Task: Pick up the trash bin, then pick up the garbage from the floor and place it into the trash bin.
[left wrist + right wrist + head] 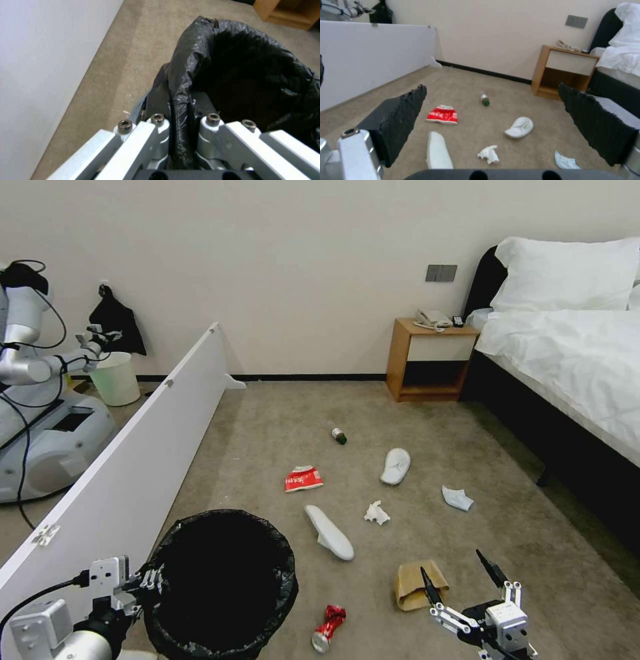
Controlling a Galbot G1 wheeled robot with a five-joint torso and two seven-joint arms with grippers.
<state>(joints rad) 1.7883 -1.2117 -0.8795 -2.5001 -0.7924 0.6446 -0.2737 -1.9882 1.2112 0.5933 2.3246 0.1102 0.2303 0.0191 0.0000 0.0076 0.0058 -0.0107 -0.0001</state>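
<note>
The left gripper [150, 580] sits at the lower left of the head view, its jaws closed on the near rim of the trash bin [223, 580] — in the left wrist view the 2 fingers [160, 125] pinch a fold of the black bag and the rim between them. The bin, lined with the black bag folded over its edge, stands beside a long white panel [120, 473] that runs along the carpet on the robot's left.

The right gripper [463, 577] hovers low at the lower right, jaws spread wide and holding nothing; in the right wrist view its 2 dark ribbed pads [403, 120] frame the litter on the floor.

The garbage lies scattered over the beige carpet [280, 447]:
- a crumpled brown paper bag [417, 585] just beside the right gripper's left fingertip
- a crushed red can [328, 628] near the bin, toward the robot
- 1 white slipper [329, 531] lying sole up between the bin and the paper bag
- a second white slipper [396, 466] farther out, open side up
- a white tissue wad [377, 513] between the 2 slippers
- another pale wad [457, 499] off to the right
- a flattened red-white packet [303, 479] beyond the bin
- a small green-capped bottle [339, 435] on its side, farthest from the robot

A wooden nightstand [430, 360] stands against the far wall beside a bed [567, 353] with white linen. Behind the panel — at the left edge — another robot [40, 400] and a pale bucket [117, 378] are visible.
</note>
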